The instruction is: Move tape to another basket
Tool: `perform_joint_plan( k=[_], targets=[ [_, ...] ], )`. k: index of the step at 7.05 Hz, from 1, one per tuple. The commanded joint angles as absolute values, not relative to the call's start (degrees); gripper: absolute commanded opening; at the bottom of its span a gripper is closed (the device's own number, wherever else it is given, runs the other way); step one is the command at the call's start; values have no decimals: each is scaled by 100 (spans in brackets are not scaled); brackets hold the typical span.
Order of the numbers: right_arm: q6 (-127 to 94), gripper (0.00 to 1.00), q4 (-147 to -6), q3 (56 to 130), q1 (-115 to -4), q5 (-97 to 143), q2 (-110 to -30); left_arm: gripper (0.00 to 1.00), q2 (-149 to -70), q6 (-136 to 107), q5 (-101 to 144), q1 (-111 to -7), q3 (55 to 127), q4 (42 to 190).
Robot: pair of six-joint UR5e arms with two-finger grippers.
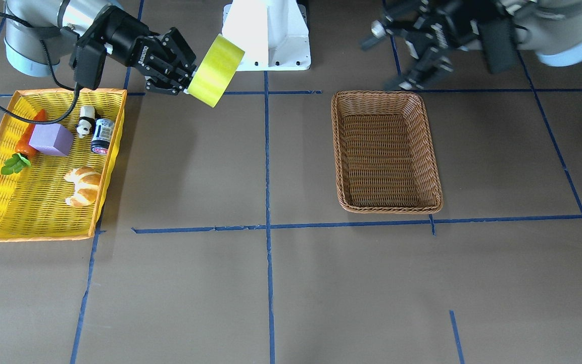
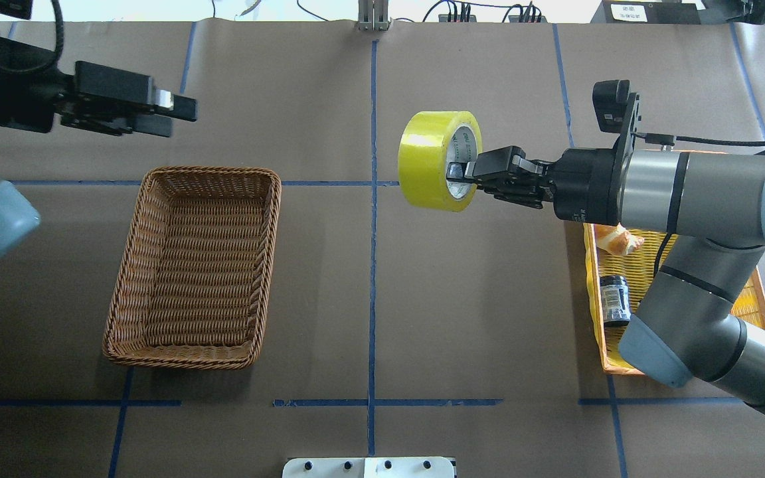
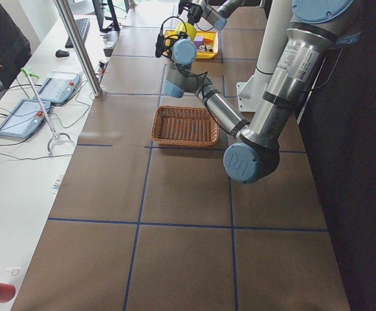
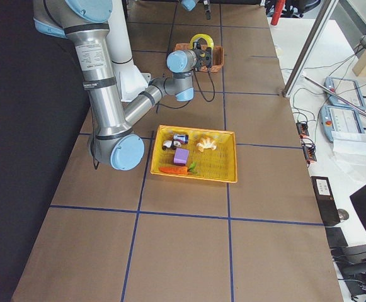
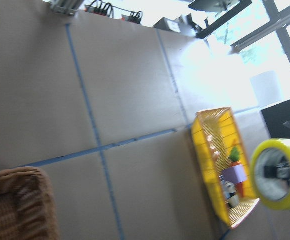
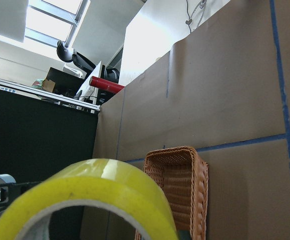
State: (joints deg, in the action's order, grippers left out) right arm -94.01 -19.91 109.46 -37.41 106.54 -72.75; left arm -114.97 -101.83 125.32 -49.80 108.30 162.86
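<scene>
The tape, a wide yellow-green roll with a white printed core, hangs in the air over the middle of the table. My right gripper is shut on its wall, one finger inside the core. It also shows in the front view and both wrist views. The brown wicker basket stands empty on my left half, well apart from the tape. My left gripper hovers open and empty above the basket's far end.
The yellow plastic-weave basket sits on my right side under the right arm. It holds a croissant, a dark can, a purple block, a carrot and a small panda figure. The robot's white base stands at the back.
</scene>
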Motion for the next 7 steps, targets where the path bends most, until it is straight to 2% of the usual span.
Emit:
perform_joint_plan(
  k=[1, 3, 7],
  targets=[
    [-9378, 0, -1838, 10934, -3534, 10696, -6666, 100, -11978, -11494, 10583, -3515, 11169, 16969],
    [-9386, 0, -1261, 10951, -3577, 11177, -6513, 100, -11988, -12108, 10099, -3173, 11180, 17402],
    [-9475, 0, -1125, 11240, -3569, 11276, -6828, 100, -11971, -12802, 10063, -3812, 11153, 17358]
  ],
)
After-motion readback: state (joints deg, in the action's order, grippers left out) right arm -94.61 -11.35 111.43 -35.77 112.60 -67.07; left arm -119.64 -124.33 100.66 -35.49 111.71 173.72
